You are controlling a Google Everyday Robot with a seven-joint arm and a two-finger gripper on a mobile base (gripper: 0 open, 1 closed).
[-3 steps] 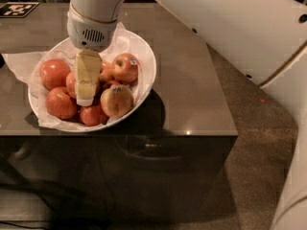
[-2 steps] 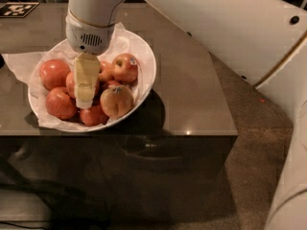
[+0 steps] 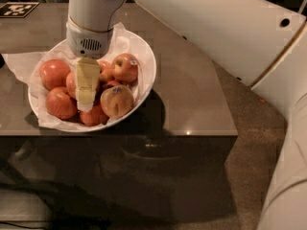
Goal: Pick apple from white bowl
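Note:
The white bowl (image 3: 146, 56), lined with crumpled white paper, sits on the dark table and holds several apples. My gripper (image 3: 86, 103) slants down into the middle of the bowl from the white wrist above. A red-orange apple (image 3: 70, 84) lies right against the gripper and shows only at its left edge; no sticker shows on it. A pale yellowish apple (image 3: 116, 102) lies just right of the gripper. A smaller stickered apple (image 3: 125, 67) is at the bowl's back right. Two plain red apples (image 3: 53, 73) lie to the left.
The bowl stands near the front edge of the brown table (image 3: 192, 95). A black-and-white marker tag (image 3: 17, 8) lies at the table's back left. My large white arm (image 3: 230, 37) crosses the upper right. Carpet floor (image 3: 249, 143) is to the right.
The gripper has lowered a little deeper among the apples, staying over the bowl's middle. The apples and bowl have not visibly moved.

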